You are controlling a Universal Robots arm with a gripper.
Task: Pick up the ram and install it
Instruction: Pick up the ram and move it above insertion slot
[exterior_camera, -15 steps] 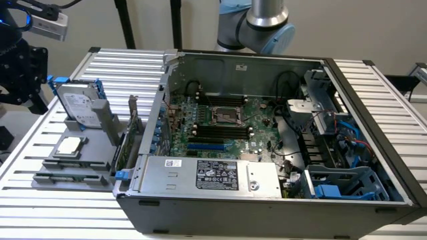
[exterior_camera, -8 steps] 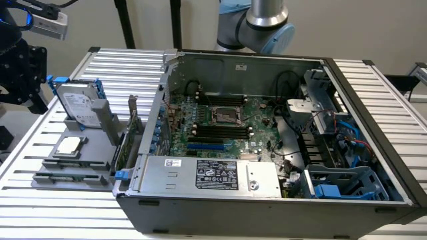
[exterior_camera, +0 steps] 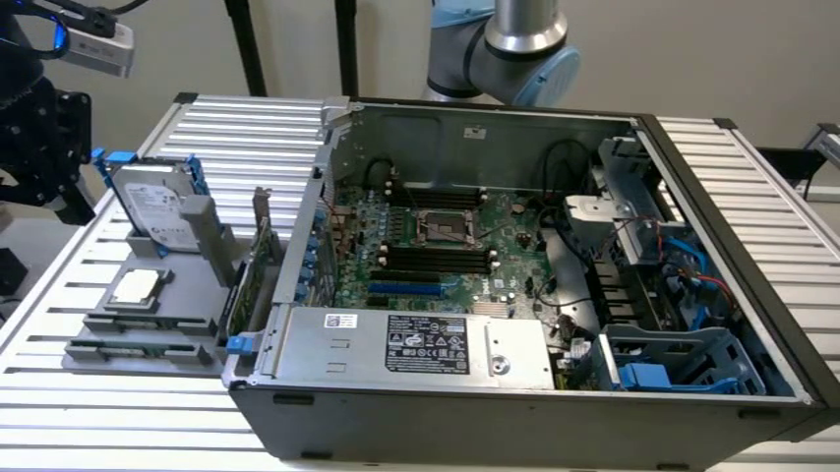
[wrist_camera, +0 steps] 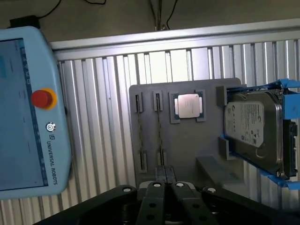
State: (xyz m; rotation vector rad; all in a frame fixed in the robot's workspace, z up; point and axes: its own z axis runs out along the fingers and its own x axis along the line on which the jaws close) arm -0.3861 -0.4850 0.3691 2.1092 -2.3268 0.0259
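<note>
Saw the ram [wrist_camera: 160, 125] as a long, thin strip standing on edge in a slot of the grey holder [wrist_camera: 187, 145], beside a second stick [wrist_camera: 139, 125] and just ahead of the clenched, empty end effector [wrist_camera: 165, 174]. Caught a blue teach pendant [wrist_camera: 28, 108] in the wrist view; found the holder at the exterior view's left, beside the open computer case [exterior_camera: 525, 403].

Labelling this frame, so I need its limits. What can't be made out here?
Wrist view: ram sticks stand edge-on, so their chips are hidden.
Wrist view: hard drive is cut off by the frame edge.
Wrist view: shut gripper covers the gray holder's near end.
</note>
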